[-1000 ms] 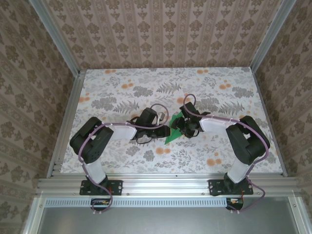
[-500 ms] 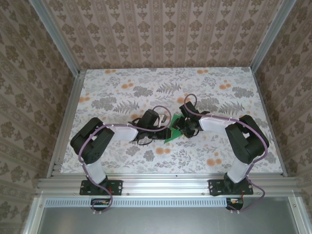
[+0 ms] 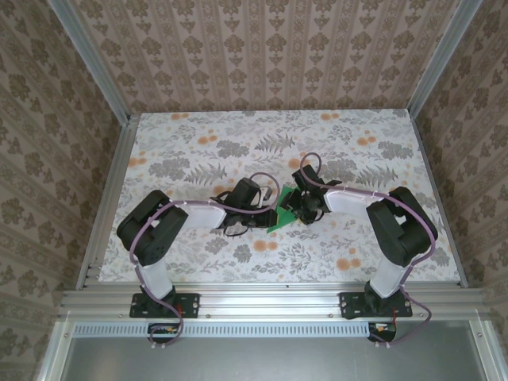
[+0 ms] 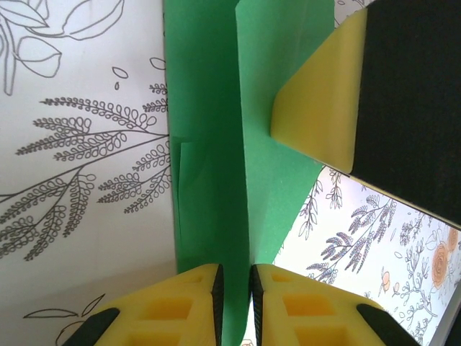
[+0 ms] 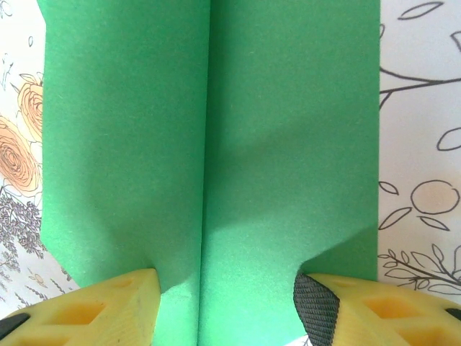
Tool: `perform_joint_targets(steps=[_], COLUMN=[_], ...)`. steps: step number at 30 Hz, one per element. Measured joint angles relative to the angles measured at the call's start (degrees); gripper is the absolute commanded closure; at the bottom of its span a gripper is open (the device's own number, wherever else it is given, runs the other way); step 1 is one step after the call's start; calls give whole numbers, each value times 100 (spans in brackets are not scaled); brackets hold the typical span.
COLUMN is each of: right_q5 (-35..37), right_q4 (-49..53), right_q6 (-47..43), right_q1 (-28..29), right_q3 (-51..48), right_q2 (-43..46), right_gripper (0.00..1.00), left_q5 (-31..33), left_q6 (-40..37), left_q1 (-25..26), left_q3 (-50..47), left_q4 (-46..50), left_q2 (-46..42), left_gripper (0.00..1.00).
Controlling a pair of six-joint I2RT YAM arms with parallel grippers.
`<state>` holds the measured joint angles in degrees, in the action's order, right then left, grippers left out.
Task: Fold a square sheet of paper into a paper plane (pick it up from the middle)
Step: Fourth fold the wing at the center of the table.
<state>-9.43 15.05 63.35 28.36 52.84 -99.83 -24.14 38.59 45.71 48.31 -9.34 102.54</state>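
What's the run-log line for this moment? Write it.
left gripper: closing on creased bright green paper sheet | right gripper: open, astride the crease | stage: mid-fold

Lab test cell: alu frame (image 3: 270, 300), wallpapered walls (image 3: 262, 55).

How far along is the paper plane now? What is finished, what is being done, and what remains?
Done: the green sheet is already creased, with a straight centre fold line. In hand: the left gripper is closing on a fold of it, while the right gripper stands open over the sheet. Left: no slim dart shape shows yet, so the remaining folds seem still to do.
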Motion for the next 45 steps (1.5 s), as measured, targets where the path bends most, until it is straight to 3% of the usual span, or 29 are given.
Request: perform_joint_targets(steps=[6,12,27,37,45], right_q5=[-46,-166,-282,-459,-573], right_q4=[-2,-4,-33,-326,-343], right_q6=[87,170,175,-358,-1423], right_q1=[-31,-87,-133,-201,-273], right_q3=[0,0,-2,-219,-579], right_q2=[-7,-31,0,243,730], right_gripper=[41,41,37,37,41], left_q5=[-68,-90,-72,-535,-852], left_q6=[61,9,-46,258,551], left_q1=[-4,-4,-70,-201,-271], left_q3=[-31,-170,-173,-103,-17], left_q4=[-212,-372,-378,-481,-551], left_q2=[0,0,81,282,431], left_gripper=[74,74,95,98,99])
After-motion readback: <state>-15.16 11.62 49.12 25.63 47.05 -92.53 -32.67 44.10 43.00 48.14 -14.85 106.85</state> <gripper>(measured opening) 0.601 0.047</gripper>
